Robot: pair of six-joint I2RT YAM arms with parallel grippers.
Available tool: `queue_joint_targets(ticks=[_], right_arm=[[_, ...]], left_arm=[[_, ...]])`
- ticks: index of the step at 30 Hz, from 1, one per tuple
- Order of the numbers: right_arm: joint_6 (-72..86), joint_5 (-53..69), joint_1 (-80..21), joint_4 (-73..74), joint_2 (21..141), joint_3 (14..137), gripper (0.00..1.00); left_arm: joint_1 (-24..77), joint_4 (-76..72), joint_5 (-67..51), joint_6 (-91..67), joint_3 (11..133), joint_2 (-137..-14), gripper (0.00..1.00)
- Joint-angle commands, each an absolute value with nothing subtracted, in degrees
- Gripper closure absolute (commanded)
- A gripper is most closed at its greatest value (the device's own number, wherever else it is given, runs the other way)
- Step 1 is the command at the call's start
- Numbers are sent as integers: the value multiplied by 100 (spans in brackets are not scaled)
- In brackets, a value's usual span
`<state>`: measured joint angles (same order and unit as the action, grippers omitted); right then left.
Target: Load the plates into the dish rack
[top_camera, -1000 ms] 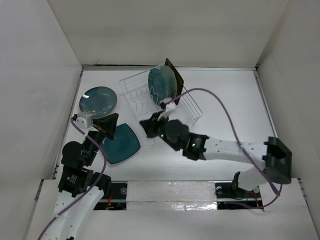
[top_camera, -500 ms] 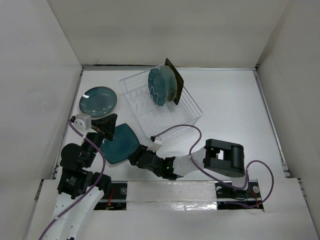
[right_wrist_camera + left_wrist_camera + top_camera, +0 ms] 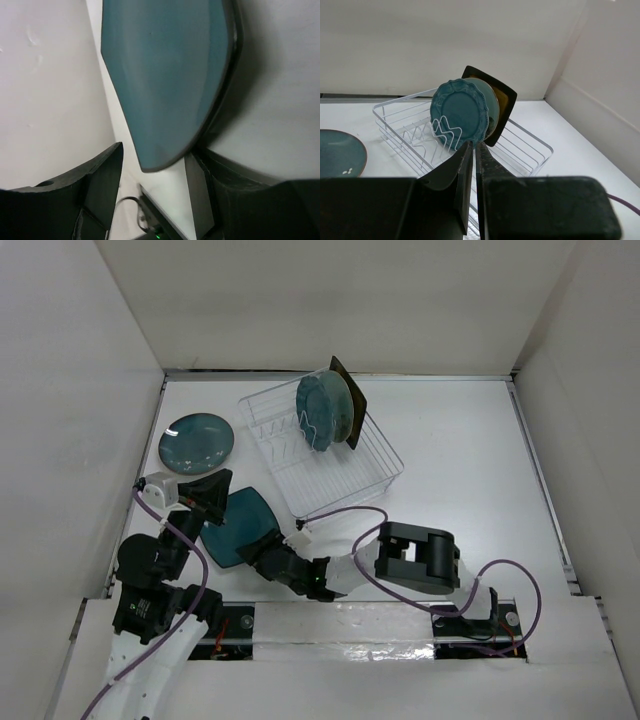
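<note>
The dish rack [image 3: 378,462] stands at the back middle of the table, with a scalloped teal plate [image 3: 320,412] and a black-rimmed rectangular plate [image 3: 352,400] upright in it. In the left wrist view the same rack [image 3: 532,150] and scalloped plate [image 3: 460,107] lie ahead. A round teal plate [image 3: 197,440] lies flat at the left. A square teal plate [image 3: 240,520] lies near the front left. My right gripper [image 3: 248,552] is open at its near corner, and the plate's corner [image 3: 160,150] sits between the jaws. My left gripper [image 3: 224,480] is shut and empty, just left of the square plate.
White walls close in the table on three sides. The right arm is folded low along the near edge, its purple cable [image 3: 350,515] looping in front of the rack. The round teal plate [image 3: 340,155] shows at the left edge of the left wrist view.
The right arm swung from the rack's front down to the near edge and opened around the square plate's corner. The left gripper barely moved.
</note>
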<state>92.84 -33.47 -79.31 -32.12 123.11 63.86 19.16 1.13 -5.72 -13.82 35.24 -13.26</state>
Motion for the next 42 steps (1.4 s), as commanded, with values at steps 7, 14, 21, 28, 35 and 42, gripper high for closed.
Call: queue_joint_targets(ticks=[7,14,21,28,35,42], right_arm=[[9809,-3217,-7541,-3560,13183,6583,60],[9800,-2963,-7400,-4358,13438,6390,97],[9369,-3023,-7619,-4675,13001,5872,100],[8336,-3532,-8182,-4808,11798,5221,100],[6620,-4122,-8350,-4386,10576,5089,100],[5126,-4543,-8350,-4123,9372,5010,100]], left_arm=[[1942,-97,-589,-1380,3612,-1388,95],[1942,-79,-624,-1380,3630,-1477,95],[1942,-79,-563,-1354,3639,-1503,96],[1942,-88,-510,-1336,3630,-1441,95],[1942,-97,-167,-1266,3647,-1292,96],[1942,-202,-158,-1327,3779,-1274,95]])
